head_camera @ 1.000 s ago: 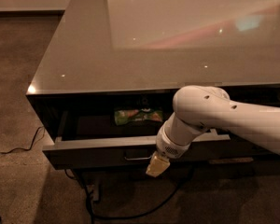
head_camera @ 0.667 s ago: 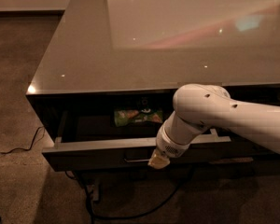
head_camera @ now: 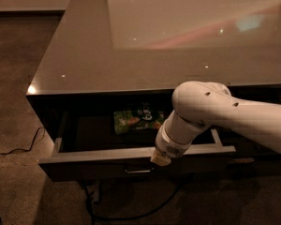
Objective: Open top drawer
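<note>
The top drawer (head_camera: 89, 155) stands pulled out from under the grey glossy cabinet top (head_camera: 131, 55). It has a grey rim, a dark front and a small silver bar handle (head_camera: 138, 170) at the centre. A green snack bag (head_camera: 138, 118) lies inside it near the back. My gripper (head_camera: 160, 159) sits at the end of the white arm (head_camera: 201, 111), at the drawer's front rim just right of and above the handle. The arm hides the right part of the drawer's inside.
A dark cable (head_camera: 18, 149) runs over the brown carpet at the left, and another cable (head_camera: 131, 214) lies under the cabinet. More dark drawer fronts (head_camera: 271, 158) continue to the right behind the arm.
The drawer has slid further out towards the camera. The gripper tip has hardly moved; the drawer's rim has come out to it.
</note>
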Tool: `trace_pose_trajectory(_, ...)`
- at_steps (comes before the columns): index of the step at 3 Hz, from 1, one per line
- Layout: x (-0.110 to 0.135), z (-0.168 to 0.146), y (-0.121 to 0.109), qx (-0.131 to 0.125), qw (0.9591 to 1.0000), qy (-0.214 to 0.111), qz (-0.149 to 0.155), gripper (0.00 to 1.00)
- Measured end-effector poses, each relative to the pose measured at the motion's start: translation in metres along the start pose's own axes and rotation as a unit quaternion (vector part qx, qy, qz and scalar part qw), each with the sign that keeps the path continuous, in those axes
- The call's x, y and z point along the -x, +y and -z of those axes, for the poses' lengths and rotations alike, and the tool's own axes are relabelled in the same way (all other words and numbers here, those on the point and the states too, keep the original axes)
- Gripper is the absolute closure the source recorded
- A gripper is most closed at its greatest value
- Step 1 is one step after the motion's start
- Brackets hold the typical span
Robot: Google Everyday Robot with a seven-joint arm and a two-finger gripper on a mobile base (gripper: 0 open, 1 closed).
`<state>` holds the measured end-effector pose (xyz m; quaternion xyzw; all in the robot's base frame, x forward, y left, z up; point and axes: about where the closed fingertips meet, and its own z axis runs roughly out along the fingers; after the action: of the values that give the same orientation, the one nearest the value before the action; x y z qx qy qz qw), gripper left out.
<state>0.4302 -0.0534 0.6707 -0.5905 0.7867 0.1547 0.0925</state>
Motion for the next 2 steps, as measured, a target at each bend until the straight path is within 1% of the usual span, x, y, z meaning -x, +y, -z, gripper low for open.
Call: trace_pose_trajectory(2,-0.0004,0.0049,0.0,0.0,1.0,0.0,0.0,1.0)
